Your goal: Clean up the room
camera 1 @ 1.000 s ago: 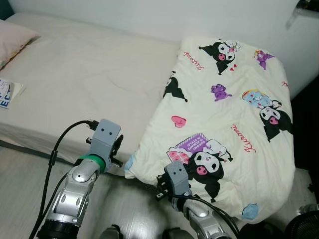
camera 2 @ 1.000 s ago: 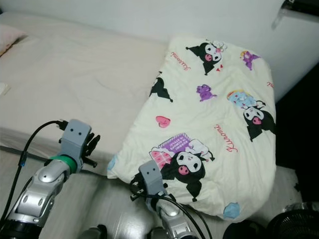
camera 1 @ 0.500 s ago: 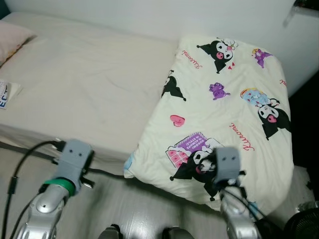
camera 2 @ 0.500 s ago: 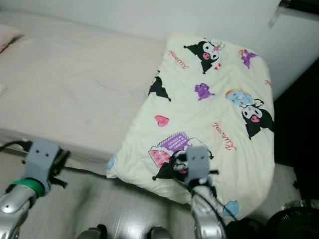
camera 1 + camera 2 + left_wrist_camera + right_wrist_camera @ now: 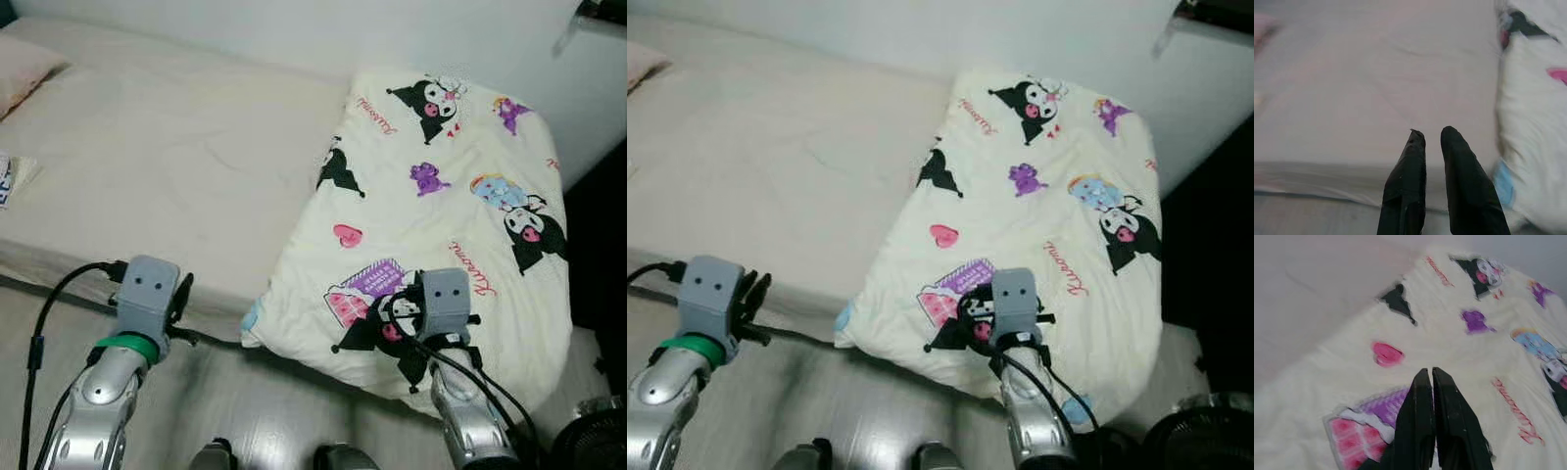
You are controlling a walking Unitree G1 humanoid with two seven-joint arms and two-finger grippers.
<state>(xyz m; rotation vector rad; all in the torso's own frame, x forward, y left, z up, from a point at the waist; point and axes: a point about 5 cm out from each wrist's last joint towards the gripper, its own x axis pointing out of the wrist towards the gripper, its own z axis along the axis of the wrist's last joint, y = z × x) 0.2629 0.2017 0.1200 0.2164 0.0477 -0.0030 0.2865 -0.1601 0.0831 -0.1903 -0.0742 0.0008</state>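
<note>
Soft matt cloth quilt [image 5: 441,206], seemingly padded

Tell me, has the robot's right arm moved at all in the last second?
Yes. The right gripper has swung from the folded blanket's near-left corner, by the floor, rightward and up over the blanket, now above the cartoon print. Its jaws are closed.

A bed [image 5: 176,147] with a plain cream sheet ran across the scene, set against a pale wall. On its right part lay a folded cream duvet [image 5: 441,206] printed with black cartoon characters, hearts and purple figures; its near edge drooped over the side of the bed toward the floor [image 5: 284,421]. At the far left end rested a pink pillow [image 5: 22,80], and near it, at the frame's edge, what looked like a printed paper or booklet [image 5: 6,178]. The floor was pale grey wood.
</note>
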